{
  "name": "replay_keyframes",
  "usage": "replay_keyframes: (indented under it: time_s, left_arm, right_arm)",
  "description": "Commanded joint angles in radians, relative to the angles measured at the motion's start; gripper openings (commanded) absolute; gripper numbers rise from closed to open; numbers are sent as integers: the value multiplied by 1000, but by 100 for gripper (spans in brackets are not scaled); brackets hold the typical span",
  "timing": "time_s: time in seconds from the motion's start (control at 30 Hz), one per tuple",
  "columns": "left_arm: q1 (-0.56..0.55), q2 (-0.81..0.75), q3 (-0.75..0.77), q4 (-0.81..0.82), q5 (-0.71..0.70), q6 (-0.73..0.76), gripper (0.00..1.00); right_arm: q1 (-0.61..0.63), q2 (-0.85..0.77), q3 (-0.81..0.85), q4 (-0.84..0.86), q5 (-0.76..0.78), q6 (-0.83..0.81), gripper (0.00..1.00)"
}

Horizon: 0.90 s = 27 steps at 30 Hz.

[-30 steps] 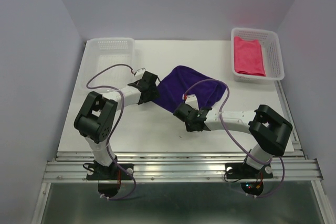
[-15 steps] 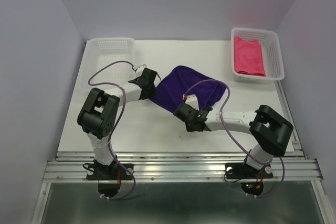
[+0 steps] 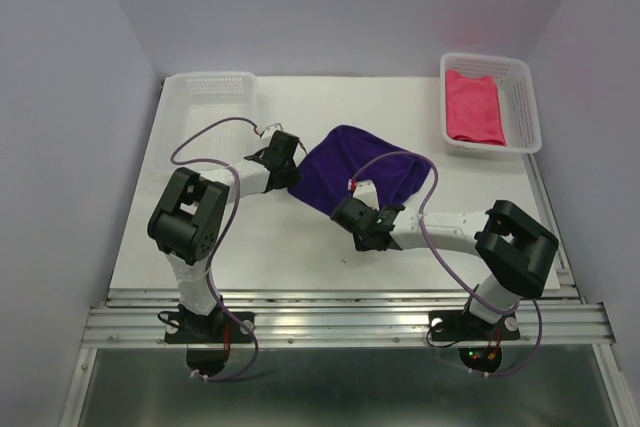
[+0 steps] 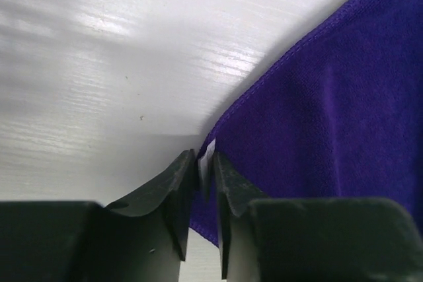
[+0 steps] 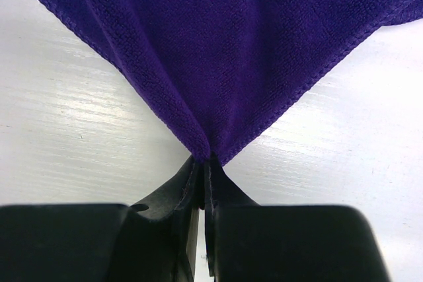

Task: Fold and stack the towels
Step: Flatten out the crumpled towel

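We see left claw [image 4: 206, 163] pinching dark purple soft square towel [image 5: 218, 44] by white tag [image 4: 207, 152], 9 o'clock; right claw [image 5: 203, 163] pinching 6 o'clock corner.

The purple towel [image 4: 317, 97] runs off the left wrist view's top and right edges, its white tag [image 4: 207, 152] a mere sliver between the jaws of the left gripper [image 4: 203, 162]. In the right wrist view its corner vanishes between the jaws of the right gripper [image 5: 201, 164]; from above, both pairs hide under the wrists.
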Motion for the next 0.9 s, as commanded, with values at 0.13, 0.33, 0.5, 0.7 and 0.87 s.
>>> replay_keyframes:
  time_s: [0.13,0.33,0.5,0.7,0.87]
  left_arm:
    - [1,43,-14,-72,21,20,0]
    - [-2,-120,-83,-22,35,17,0]
    - [-2,-306,-181,67,125,14,0]
    - [-2,-469,-241,89,173,6,0]
    - [-2,-633,-217,89,224,-12,0]
  right_arm:
    - [12,-12,5,27,-13,6,8]
    - [10,-60,17,-1,50,-5,6]
    - [10,-126,34,-10,88,-40,1]
    - [12,-231,59,-49,145,-59,1]
    - [12,-330,124,-110,208,-102,1]
